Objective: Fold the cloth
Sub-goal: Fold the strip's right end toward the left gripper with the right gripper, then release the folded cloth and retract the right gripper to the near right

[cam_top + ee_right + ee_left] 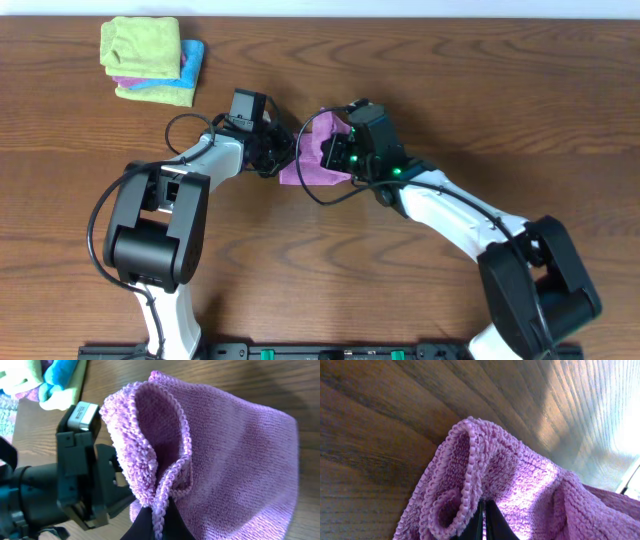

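Note:
The cloth is a pink-purple terry towel, bunched and partly lifted near the table's middle in the overhead view. My left gripper is shut on its left edge; in the left wrist view the jaws pinch the hemmed fold of the cloth. My right gripper is shut on the cloth's right corner; in the right wrist view the jaws clamp a hemmed edge of the cloth. The two grippers are close together, with the cloth lying mostly on the table, one part lifted by the right one.
A stack of folded cloths, yellow-green, blue and pink, lies at the far left of the wooden table; it also shows in the right wrist view. The left arm's camera housing sits right beside the cloth.

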Robot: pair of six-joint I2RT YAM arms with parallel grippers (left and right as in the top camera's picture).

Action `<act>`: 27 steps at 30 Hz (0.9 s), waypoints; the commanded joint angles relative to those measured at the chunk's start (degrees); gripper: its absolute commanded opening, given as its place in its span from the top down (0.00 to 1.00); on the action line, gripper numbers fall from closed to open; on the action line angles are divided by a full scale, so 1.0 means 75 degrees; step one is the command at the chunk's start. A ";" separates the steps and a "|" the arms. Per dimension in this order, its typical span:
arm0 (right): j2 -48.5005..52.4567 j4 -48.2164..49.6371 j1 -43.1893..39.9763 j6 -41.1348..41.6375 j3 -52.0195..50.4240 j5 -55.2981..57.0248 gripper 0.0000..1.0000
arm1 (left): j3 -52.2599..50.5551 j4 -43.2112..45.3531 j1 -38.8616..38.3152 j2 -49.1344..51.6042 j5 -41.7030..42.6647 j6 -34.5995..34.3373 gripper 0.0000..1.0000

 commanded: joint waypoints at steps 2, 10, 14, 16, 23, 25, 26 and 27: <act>0.0603 -0.0102 0.0251 0.0108 0.0717 -0.0154 0.99 | -0.0035 -0.0061 0.0047 0.0140 0.0012 0.0195 0.94; 0.0959 -0.0731 0.0399 -0.0070 0.1288 -0.0204 0.99 | 0.0017 -0.0064 0.0184 0.0137 0.0574 0.0385 0.94; 0.0959 -0.0790 0.0455 -0.0160 0.1288 -0.0262 0.99 | 0.0195 -0.0583 0.0458 -0.0087 0.0895 0.1014 0.94; 0.0959 -0.0816 0.0507 -0.0204 0.1288 -0.0259 0.99 | 0.0213 -0.0883 0.0609 -0.0280 0.0836 0.1338 0.94; 0.0979 -0.0898 0.0731 -0.0382 0.1288 -0.0201 0.99 | 0.0213 -0.1716 0.1084 -0.1148 0.0291 0.2273 0.91; 0.0991 -0.0930 0.0784 -0.0385 0.1288 -0.0198 0.99 | 0.0213 -0.1751 0.1163 -0.1329 0.0233 0.2369 0.91; 0.0994 -0.0947 0.0804 -0.0385 0.1288 -0.0201 0.99 | 0.0213 -0.1786 0.1189 -0.1396 0.0134 0.2369 0.90; 0.0994 -0.0950 0.0831 -0.0382 0.1288 -0.0201 0.99 | 0.0213 -0.1836 0.1207 -0.1457 0.0026 0.2369 0.90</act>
